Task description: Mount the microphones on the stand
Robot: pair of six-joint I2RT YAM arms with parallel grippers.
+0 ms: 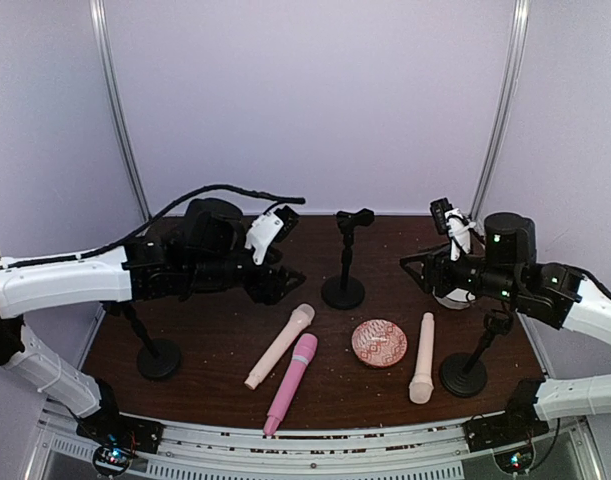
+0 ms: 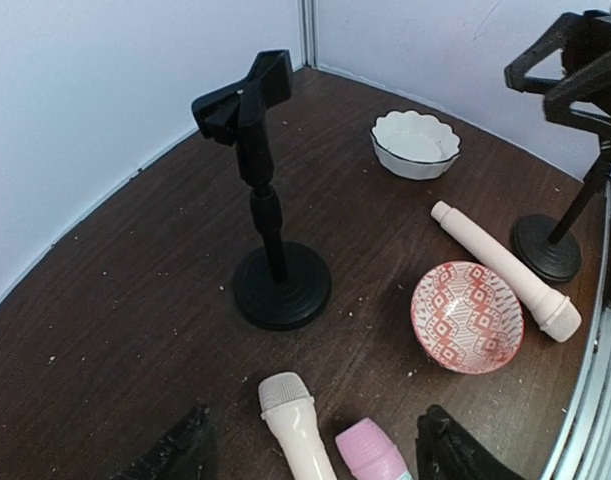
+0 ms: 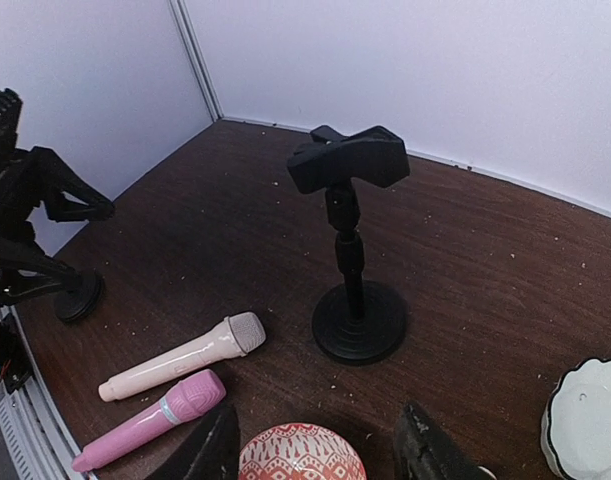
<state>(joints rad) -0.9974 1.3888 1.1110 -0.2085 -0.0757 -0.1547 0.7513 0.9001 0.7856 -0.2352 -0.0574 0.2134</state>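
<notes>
Three microphones lie on the brown table: a cream one (image 1: 281, 345), a pink one (image 1: 291, 383) beside it, and another cream one (image 1: 422, 357) to the right. A black clip stand (image 1: 345, 260) rises at the centre back with its clip empty. My left gripper (image 1: 285, 280) hovers open above the heads of the cream microphone (image 2: 295, 420) and the pink microphone (image 2: 370, 450), touching neither. My right gripper (image 1: 410, 265) hangs open in the air above the patterned dish (image 3: 300, 455), holding nothing. In the right wrist view the stand (image 3: 350, 250) is ahead and both left microphones (image 3: 180, 360) lie to the left.
A second black stand (image 1: 155, 345) is at the left front and a third (image 1: 465, 370) at the right front. The red patterned dish (image 1: 379, 343) sits between the microphones. A white scalloped bowl (image 2: 415, 143) stands at the back right. Crumbs dot the table.
</notes>
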